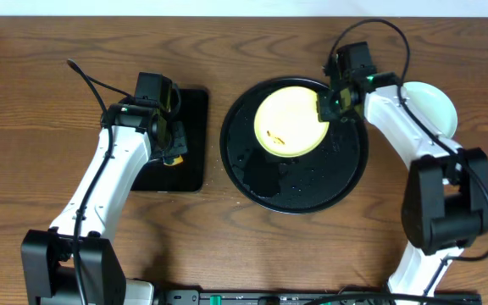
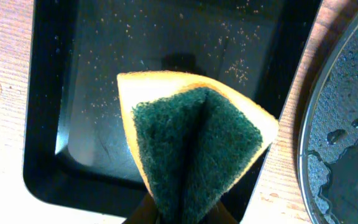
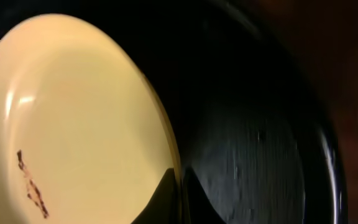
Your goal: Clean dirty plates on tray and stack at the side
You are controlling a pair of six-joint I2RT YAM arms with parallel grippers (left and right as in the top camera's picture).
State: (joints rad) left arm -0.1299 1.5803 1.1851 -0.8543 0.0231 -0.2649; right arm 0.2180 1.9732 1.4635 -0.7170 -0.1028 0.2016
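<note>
Tabletop (image 1: 41,51) holds two trays (image 1: 312,200), one yellow plate (image 1: 288,119), one mint plate (image 1: 435,105).

On my right wrist feed a pale yellow plate (image 3: 86,106) fills the left side. A thin dark-and-orange smear (image 3: 33,186) sits on its inner face, low and to the left. My right gripper (image 3: 179,177) meets the plate's lower right edge, one dark finger inside the rim and one outside, pinching it. Right of the plate lies the glossy black tray (image 3: 260,143), streaked with wet.
</note>
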